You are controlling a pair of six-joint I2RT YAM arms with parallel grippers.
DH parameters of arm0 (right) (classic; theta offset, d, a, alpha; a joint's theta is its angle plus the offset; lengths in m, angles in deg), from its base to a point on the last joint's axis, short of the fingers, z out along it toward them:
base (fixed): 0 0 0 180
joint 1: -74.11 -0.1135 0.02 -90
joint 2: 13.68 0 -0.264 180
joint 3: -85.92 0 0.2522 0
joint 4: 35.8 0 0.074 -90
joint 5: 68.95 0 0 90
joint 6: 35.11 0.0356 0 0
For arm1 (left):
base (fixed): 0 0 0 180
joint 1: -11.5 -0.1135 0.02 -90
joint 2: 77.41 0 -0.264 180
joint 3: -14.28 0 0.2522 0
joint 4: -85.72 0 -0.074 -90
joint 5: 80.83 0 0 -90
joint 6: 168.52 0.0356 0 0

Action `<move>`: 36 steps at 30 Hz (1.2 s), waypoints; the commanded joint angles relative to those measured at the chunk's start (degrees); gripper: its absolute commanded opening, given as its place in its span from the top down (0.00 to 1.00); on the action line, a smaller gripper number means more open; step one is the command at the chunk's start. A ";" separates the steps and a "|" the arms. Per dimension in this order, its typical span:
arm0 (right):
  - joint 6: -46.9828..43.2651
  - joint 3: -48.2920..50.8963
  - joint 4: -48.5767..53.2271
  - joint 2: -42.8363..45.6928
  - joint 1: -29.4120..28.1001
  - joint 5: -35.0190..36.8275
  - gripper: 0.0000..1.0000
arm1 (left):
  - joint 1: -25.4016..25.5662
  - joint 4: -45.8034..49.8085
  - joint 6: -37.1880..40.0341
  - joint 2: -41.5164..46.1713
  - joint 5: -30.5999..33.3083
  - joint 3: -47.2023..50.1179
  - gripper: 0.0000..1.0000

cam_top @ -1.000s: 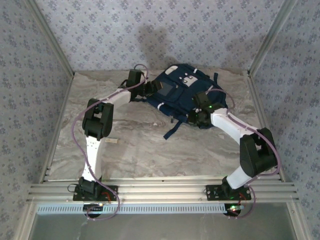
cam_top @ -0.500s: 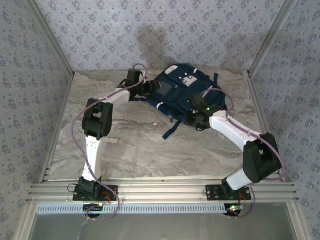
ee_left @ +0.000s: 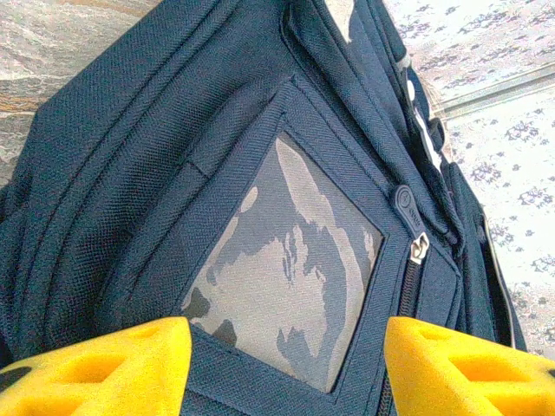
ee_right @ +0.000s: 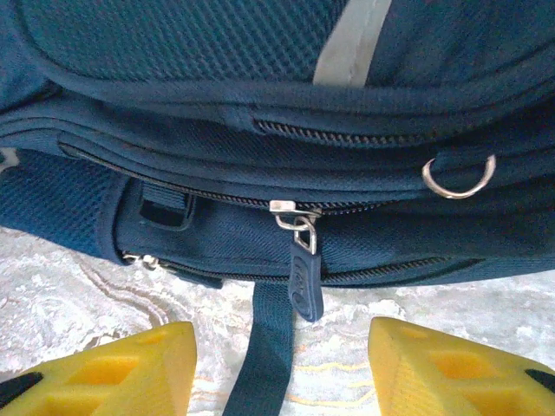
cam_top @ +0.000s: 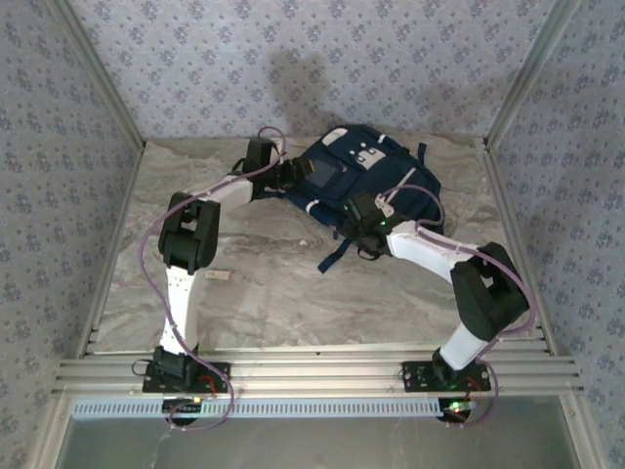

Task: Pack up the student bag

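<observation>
Scene: a marbled bench [cam_top: 254, 283] seen from above, walled in patterned paper, with two arms reaching in from the near edge.
Bag: the navy bag [cam_top: 376, 181] lies at the far side of the bench, right of centre, front face up, with one strap [cam_top: 337, 256] trailing toward the near side.
Left jaws: released, yellow pads spread wide at the bag's left side, facing the grey panel [ee_left: 286, 269]. Nothing is pinched between them.
Right jaws: released, pads apart at the bag's near edge, lined up on a dangling zip pull [ee_right: 301, 282] that hangs from its slider [ee_right: 286, 208].
Zips: every zip seen from the right wrist looks shut, so packing has probably not begun.
Nearby: a metal ring [ee_right: 458, 178] sits to the right of the pull. The strap runs along the bench just below it.
Risk, wrong catch: the pull is small and hangs just above the strap, so closing jaws may catch webbing instead.
Risk, sliding: nothing holds the bag down, so a tug on the zip may drag the whole soft bag across the smooth bench instead of opening it.
Risk, slip: the pull hangs loose and could swing away from the pads.
</observation>
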 commanded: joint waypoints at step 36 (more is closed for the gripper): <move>-29.07 3.98 18.09 7.81 14.05 -15.87 1.00 | -3.22 11.30 3.47 -5.93 3.61 -6.75 0.39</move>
